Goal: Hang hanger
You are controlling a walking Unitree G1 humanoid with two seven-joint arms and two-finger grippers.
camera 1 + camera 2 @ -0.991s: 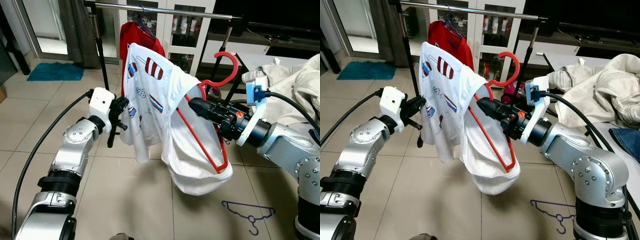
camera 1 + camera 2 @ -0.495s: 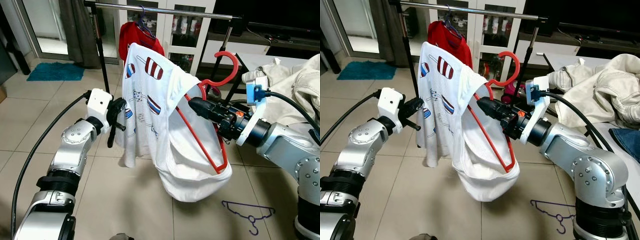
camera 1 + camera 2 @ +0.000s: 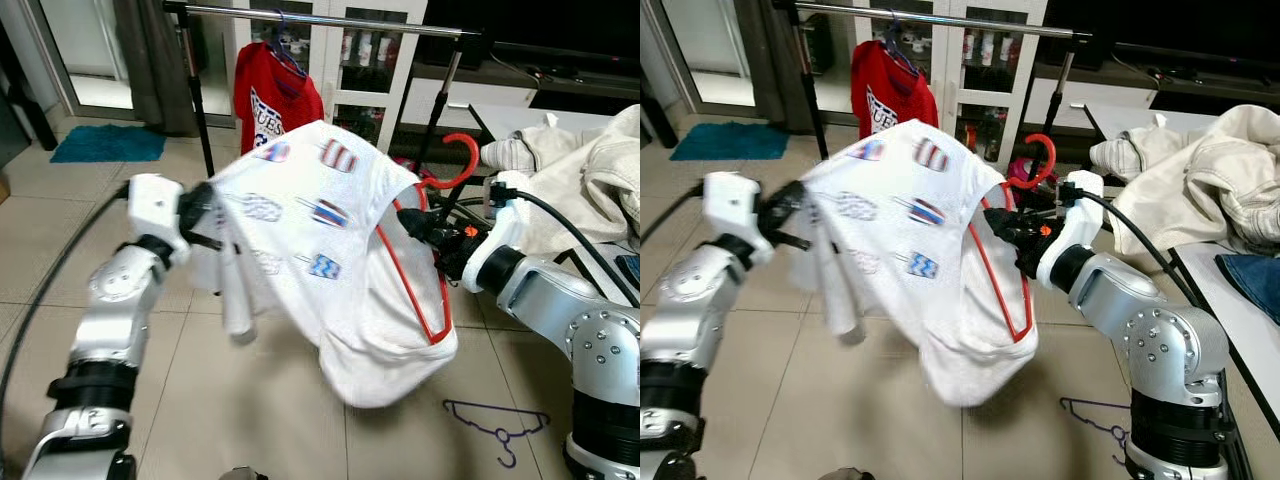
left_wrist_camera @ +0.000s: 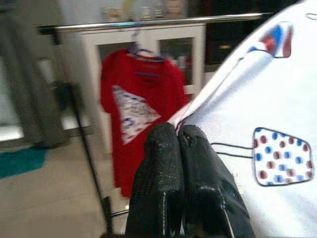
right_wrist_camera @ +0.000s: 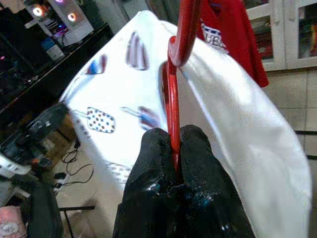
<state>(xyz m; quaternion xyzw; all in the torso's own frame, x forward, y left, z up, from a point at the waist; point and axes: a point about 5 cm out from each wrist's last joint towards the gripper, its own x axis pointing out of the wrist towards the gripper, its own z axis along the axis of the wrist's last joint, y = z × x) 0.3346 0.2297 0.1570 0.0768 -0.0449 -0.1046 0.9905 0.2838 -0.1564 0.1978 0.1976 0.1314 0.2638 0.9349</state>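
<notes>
Glossy red plastic hanger [image 3: 425, 280], matt white cloth shirt [image 3: 330, 250], shiny metal rail [image 3: 320, 20].

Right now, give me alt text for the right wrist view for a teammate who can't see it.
The right gripper is shut on the thin red plastic hanger, which runs up from between the black fingers into the white printed T-shirt draped over it. A red T-shirt hangs behind, in front of white glass-door cabinets.

Both arms raised forward; left gripper [image 4: 177, 130] pinched closed on white shirt [image 3: 330, 250], right gripper [image 5: 174, 136] clamped on red hanger [image 3: 415, 285]
</notes>
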